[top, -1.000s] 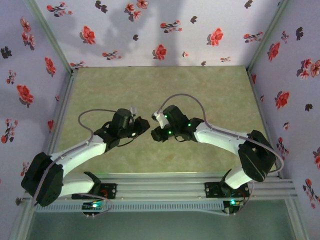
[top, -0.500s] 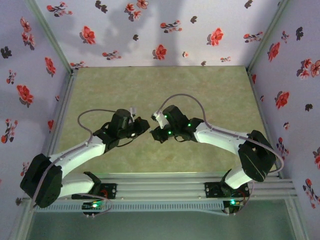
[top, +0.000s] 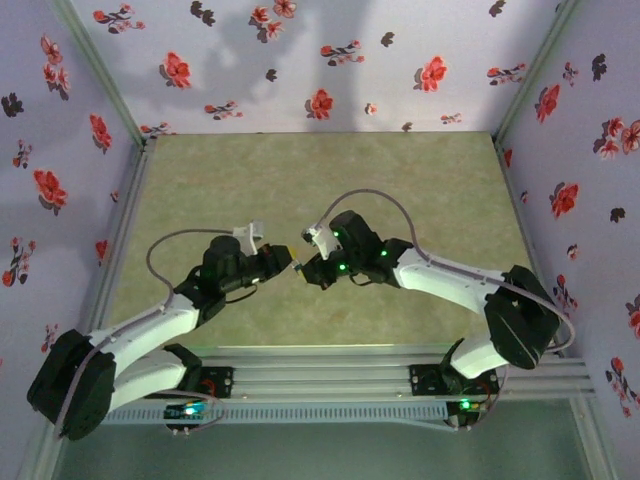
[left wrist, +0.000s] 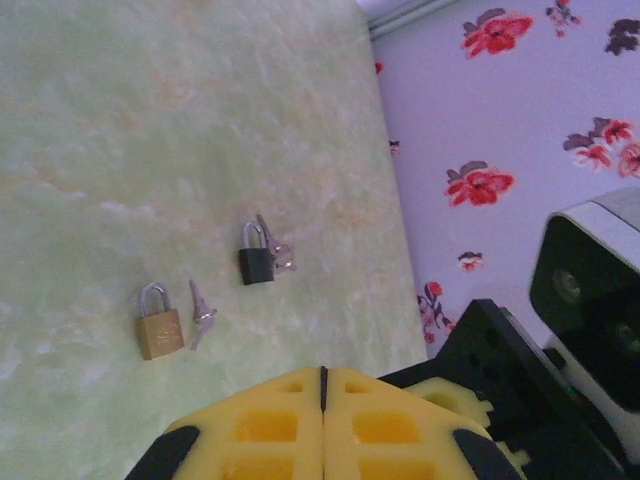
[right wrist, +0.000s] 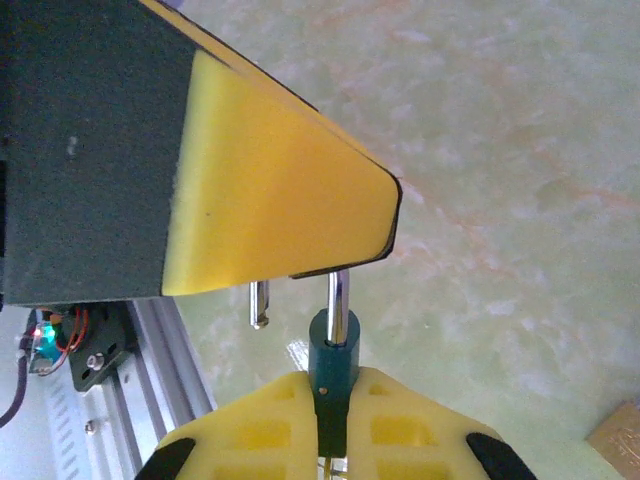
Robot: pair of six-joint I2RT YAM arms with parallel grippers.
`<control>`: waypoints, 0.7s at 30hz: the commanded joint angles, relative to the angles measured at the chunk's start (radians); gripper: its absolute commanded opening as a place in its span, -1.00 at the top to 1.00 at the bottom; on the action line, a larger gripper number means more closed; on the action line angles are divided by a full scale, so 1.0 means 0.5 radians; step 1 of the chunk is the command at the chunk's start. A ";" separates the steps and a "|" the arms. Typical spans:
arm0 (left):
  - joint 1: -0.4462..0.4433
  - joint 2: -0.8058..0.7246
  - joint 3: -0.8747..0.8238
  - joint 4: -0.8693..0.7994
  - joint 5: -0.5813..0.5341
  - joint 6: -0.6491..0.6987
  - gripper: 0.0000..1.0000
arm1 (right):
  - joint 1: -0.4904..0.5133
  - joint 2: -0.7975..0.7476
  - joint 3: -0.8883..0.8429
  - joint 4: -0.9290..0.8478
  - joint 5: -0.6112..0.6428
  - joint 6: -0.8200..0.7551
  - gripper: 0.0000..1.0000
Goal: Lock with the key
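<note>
— How do the two arms stand?
— Seen from above, the left gripper [top: 287, 260] and the right gripper [top: 305, 272] meet tip to tip over the middle of the pale green marbled tabletop [top: 320, 180], which is closed in by lilac walls with red flowers [top: 320, 60].

— Where is the lock?
— The small dark teal padlock [right wrist: 332, 352] stands upright between the yellow pads [right wrist: 400, 415] of the right gripper. They are clamped on its body from both sides, and it is raised clear of the table.

— And its shackle?
— The silver shackle [right wrist: 340, 292] is open. One leg runs down into the body and the other ends free in the air just beside it. The bend at the top is hidden behind a broad yellow finger [right wrist: 270, 190] of the left gripper.

— So is the left gripper holding that shackle?
— I cannot tell. In its own wrist view its two yellow pads [left wrist: 260, 425] are pressed together with only a hairline seam between them, and nothing shows in that seam.

— What else lies on the table?
— A brass padlock [left wrist: 160, 330] lies flat with a small silver key [left wrist: 200, 313] just beside it. Near them lies a black padlock [left wrist: 255, 264] with a bunch of silver keys [left wrist: 283, 256] touching its side.
</note>
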 commanded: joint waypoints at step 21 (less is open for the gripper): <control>0.093 -0.340 -0.436 0.630 0.090 0.195 1.00 | -0.038 -0.159 -0.208 0.628 -1.070 0.194 1.00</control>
